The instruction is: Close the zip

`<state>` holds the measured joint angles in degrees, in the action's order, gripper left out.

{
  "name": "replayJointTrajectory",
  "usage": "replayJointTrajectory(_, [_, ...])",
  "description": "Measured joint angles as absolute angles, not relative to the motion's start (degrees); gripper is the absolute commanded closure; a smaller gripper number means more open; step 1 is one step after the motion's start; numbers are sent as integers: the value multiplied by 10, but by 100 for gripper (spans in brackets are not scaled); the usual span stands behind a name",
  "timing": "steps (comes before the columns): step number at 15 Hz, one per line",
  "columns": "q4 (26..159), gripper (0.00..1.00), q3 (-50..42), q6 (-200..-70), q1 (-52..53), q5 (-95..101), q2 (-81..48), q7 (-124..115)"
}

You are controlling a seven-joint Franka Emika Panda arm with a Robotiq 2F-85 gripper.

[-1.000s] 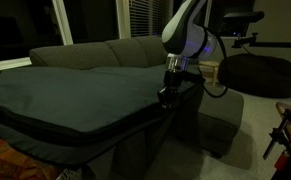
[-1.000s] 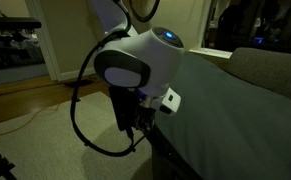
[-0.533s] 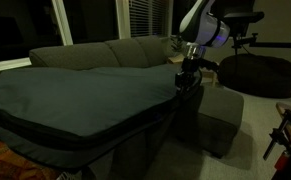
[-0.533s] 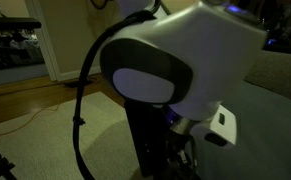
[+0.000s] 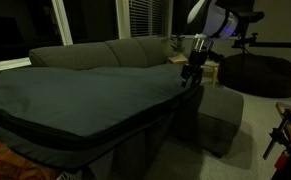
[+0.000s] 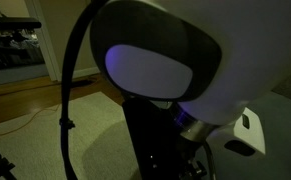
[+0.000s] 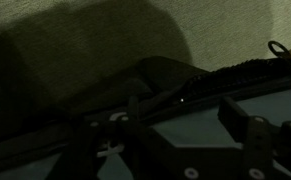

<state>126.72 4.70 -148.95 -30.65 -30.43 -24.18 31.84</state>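
The big flat grey-green fabric case [image 5: 80, 95] lies over the sofa. Its zip [image 5: 105, 133] runs as a dark line along the near side seam. My gripper [image 5: 193, 72] hangs at the case's far right corner, just above the fabric edge. In the wrist view the zip [image 7: 230, 72] is a dark band crossing the fabric, with a small ring-shaped pull [image 7: 278, 47] at its right end. My gripper [image 7: 185, 125] stands open there, its two dark fingers [image 7: 240, 117] apart with only fabric showing between them. The arm's white body [image 6: 165, 70] fills the exterior view that stands close to it.
The grey sofa [image 5: 135, 50] carries the case, and its footstool part [image 5: 220, 115] stands below the gripper. A round dark beanbag [image 5: 260, 72] sits behind on the right. A black cable [image 6: 70, 110] loops down from the arm over the rug.
The gripper has moved right and slightly up along the case's edge toward its far corner. Its jaws, shut a second ago, have come apart.
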Motion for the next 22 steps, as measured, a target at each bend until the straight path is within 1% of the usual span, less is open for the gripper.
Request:
replayJointTrajectory(1, [1268,17,47,-1489,-306,-304,-242,318])
replayJointTrajectory(2, [1268,4,47,-1489,-306,-304,-242,319])
replayJointTrajectory(3, [1268,3,47,-1489,-306,-304,-242,319])
replayJointTrajectory(4, [1267,0,47,-1490,-306,-305,-243,319])
replayJointTrajectory(12, [1264,0,45,-1483,-285,-304,-249,319])
replayJointTrajectory(18, [1264,0,45,-1407,-257,-292,-249,319])
replayJointTrajectory(22, [1263,0,45,-1383,-240,-292,-254,327])
